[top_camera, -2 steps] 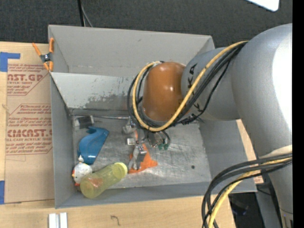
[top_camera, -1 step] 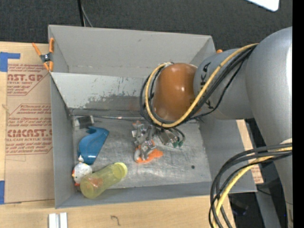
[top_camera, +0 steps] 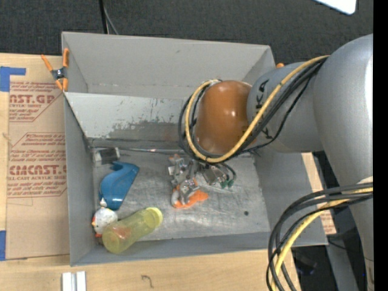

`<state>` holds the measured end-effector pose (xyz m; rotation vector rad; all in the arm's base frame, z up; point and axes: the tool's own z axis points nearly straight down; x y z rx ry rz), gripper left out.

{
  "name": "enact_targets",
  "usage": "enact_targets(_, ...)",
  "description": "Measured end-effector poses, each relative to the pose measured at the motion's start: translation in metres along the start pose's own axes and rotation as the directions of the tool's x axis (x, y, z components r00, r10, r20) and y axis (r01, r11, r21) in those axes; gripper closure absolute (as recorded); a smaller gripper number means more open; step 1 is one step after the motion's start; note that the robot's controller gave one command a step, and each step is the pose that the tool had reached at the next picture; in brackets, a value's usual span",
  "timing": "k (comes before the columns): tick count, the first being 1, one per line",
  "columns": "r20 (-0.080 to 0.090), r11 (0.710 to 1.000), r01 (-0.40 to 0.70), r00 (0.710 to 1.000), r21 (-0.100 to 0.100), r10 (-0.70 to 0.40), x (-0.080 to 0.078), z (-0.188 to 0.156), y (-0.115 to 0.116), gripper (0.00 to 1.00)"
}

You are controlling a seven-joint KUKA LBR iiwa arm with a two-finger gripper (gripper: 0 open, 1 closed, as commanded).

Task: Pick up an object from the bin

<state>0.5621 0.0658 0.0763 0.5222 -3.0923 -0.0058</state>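
Grey bin's (top_camera: 242,214) middle has the gripper (top_camera: 183,185) low over a small orange thing (top_camera: 195,200), its grip unreadable.

Grey metal bin (top_camera: 77,162), floor pretty scuffed. A small orange piece (top_camera: 194,200) can be seen just under the gripper (top_camera: 185,185). Well off to its left a blue lump (top_camera: 117,183) is laid flat. Slightly right of that and nearer the front wall, a yellow see-through bottle (top_camera: 133,228) is laid on its side, touched by a little white-and-orange thing (top_camera: 103,217).
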Motion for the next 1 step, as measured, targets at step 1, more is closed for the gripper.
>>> enact_targets(1, 0.011, 0.974, 0.228, 0.973, 0.008, -0.228, 0.0039, -0.1904, -0.0101, 1.00)
